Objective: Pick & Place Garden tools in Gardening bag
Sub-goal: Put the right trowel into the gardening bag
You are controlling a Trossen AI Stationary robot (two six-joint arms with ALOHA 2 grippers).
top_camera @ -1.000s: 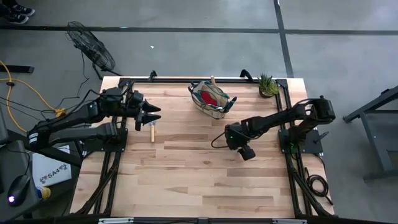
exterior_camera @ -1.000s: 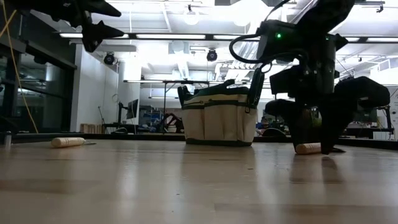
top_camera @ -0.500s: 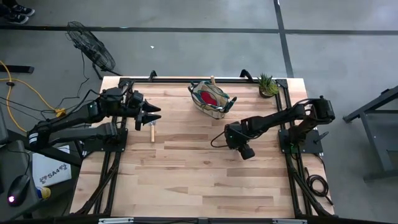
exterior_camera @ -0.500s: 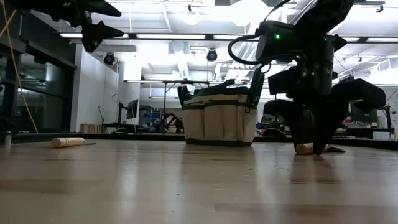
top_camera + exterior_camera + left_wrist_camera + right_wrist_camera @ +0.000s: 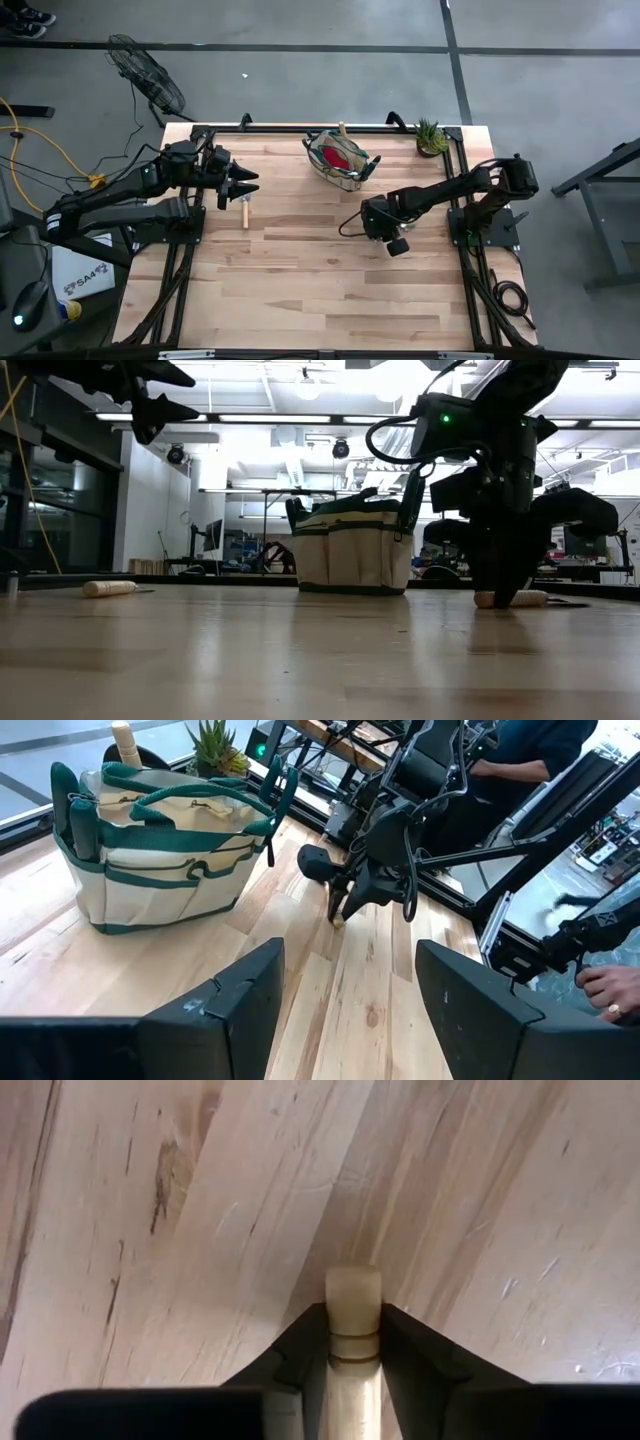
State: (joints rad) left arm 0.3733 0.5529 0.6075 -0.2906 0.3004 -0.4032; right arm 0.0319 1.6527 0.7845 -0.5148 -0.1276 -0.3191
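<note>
Right pincer (image 5: 353, 1342) clamped on wooden tool handle (image 5: 353, 1305) lying on table (image 5: 150, 1230).

Tool head under the right gripper (image 5: 397, 243) hidden from above; only the wooden handle (image 5: 353, 1342) showing between its fingers, cut off at the frame bottom. Bag (image 5: 338, 160) contents too small to identify.

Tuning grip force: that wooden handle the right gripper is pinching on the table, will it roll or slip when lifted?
Probably stiff: the handle looks like solid turned wood. It's round and smooth, so it could twist between the right gripper's fingers, which sit on either side near its end. An end grip may let the far end droop; what's on that end isn't visible.
</note>
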